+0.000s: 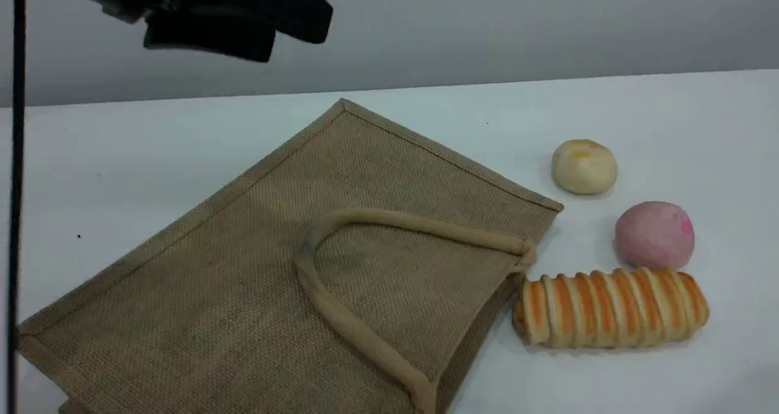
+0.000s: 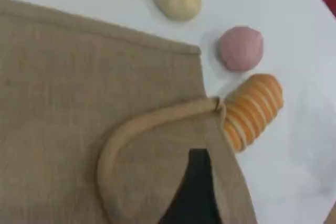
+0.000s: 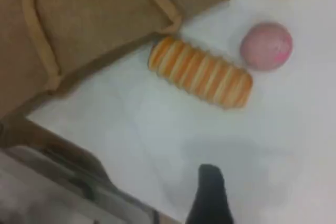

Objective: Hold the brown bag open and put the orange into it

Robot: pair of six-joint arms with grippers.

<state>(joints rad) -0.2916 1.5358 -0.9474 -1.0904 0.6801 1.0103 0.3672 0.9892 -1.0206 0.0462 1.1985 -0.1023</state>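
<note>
The brown bag (image 1: 231, 280) lies flat across the table's middle and left, with one beige rope handle (image 1: 331, 307) folded over its top face. Its mouth edge faces right, toward the bread. The orange is out of view in every frame. My left gripper (image 1: 243, 30) hangs high above the bag's far left corner. In the left wrist view a single dark fingertip (image 2: 195, 187) hovers over the bag (image 2: 63, 93) inside the handle loop (image 2: 113, 145); its jaws' spread does not show. My right fingertip (image 3: 210, 195) is above bare table, nothing at it, with the bag (image 3: 100, 19) at upper left.
Right of the bag lie a pale yellowish bun (image 1: 584, 166), a pink ball (image 1: 654, 234) and a long orange-striped bread roll (image 1: 610, 308) against the bag's mouth corner. A black cable (image 1: 15, 219) runs down the left edge. Grey equipment (image 3: 63, 187) fills the right wrist view's lower left.
</note>
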